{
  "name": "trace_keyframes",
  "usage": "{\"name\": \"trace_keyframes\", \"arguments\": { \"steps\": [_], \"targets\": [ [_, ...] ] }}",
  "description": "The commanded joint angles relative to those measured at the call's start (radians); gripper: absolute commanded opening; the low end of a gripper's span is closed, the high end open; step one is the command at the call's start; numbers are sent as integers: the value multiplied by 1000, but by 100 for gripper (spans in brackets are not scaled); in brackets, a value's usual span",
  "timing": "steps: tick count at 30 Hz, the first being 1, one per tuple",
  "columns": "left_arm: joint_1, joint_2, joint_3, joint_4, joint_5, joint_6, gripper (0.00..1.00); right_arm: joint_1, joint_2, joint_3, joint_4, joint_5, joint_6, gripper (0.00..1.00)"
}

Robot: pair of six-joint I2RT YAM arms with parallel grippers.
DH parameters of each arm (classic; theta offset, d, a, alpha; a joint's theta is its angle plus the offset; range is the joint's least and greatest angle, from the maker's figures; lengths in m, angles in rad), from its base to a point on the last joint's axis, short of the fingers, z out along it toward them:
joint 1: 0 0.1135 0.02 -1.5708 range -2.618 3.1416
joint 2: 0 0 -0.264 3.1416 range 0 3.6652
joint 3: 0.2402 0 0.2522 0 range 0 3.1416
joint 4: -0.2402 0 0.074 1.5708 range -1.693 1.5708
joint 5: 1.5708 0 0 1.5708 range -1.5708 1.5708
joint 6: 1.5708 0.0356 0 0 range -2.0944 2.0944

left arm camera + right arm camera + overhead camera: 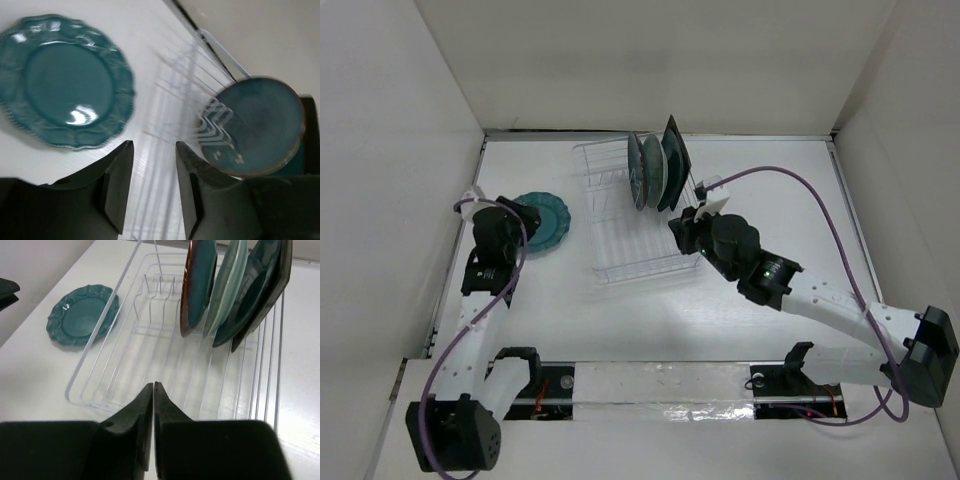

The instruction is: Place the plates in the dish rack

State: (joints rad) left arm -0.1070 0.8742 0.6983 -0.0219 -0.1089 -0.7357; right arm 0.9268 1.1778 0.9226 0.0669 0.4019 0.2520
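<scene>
Open, empty left end effector [154, 145] should pinch the rim of the scalloped teal plate [67, 82] near the worktop [780, 200] left edge; right end effector [153, 386] sits closed, empty.

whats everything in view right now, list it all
dish rack: 1, clear, middle of the table
grey-teal round plate: 1, brownish rim, upright at the rack's far end
pale green round plate: 1, upright beside it
dark teal round plate: 1, upright, next in the row
black square plate: 1, upright, last in the row
scalloped plate: 1, teal, flat on the table left of the rack
table: 1, white
left gripper: 1, black, open, empty, near the scalloped plate
right gripper: 1, black, shut, empty, at the rack's near end
</scene>
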Motion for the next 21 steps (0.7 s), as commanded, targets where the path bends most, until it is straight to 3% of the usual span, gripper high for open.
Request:
{"name": "trace_keyframes", "arguments": {
  "steps": [1, 2, 4, 6, 12, 21],
  "targets": [
    [206, 14, -83, 71, 168, -77, 37, -13, -72, -39, 65, -63, 6, 23],
    [236, 17, -120, 77, 176, -79, 46, -13, -102, -48, 62, -64, 1, 31],
    [276, 23, -152, 100, 198, -80, 54, -35, -131, -73, 56, -66, 4, 43],
    [332, 38, -197, 131, 213, -90, 60, -54, -180, -99, 68, -98, 19, 47],
    [489, 172, -313, 281, 383, -114, 60, -138, -214, -162, 108, -248, 73, 50],
    [507, 321, -387, 525, 457, -203, 54, -169, -228, -169, 102, -261, 93, 49]
  ]
}}
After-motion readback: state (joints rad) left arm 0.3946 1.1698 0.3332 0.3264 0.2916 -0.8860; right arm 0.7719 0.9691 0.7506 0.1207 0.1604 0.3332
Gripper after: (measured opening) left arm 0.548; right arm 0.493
